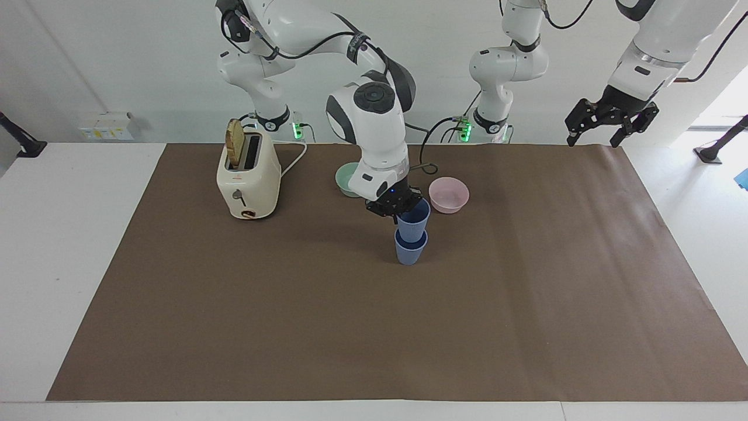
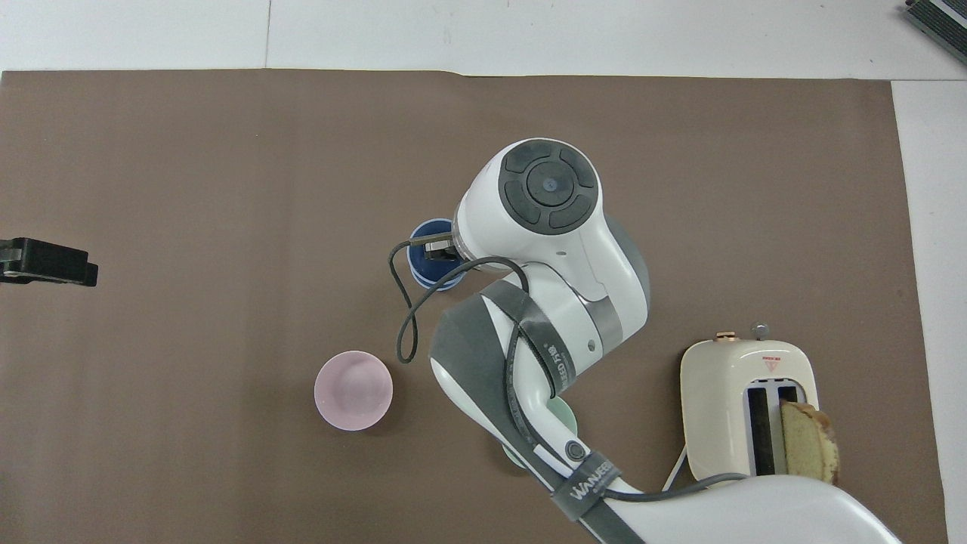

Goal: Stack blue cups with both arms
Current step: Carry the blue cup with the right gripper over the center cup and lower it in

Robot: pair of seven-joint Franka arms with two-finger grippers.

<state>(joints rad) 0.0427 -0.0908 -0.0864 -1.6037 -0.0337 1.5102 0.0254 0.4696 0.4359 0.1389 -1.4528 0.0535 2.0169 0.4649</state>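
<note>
The right claw is clamped on the rim of the upper blue cup, which is held just above the lower blue cup. That one stands upright on the desk, just beside the pink bowl. Gripping at the rim leaves the cup's body free to slide in, I'd say. The left claw waits with fingers spread, holding nothing, up at the desk's edge, well apart from the pink bowl.
</note>
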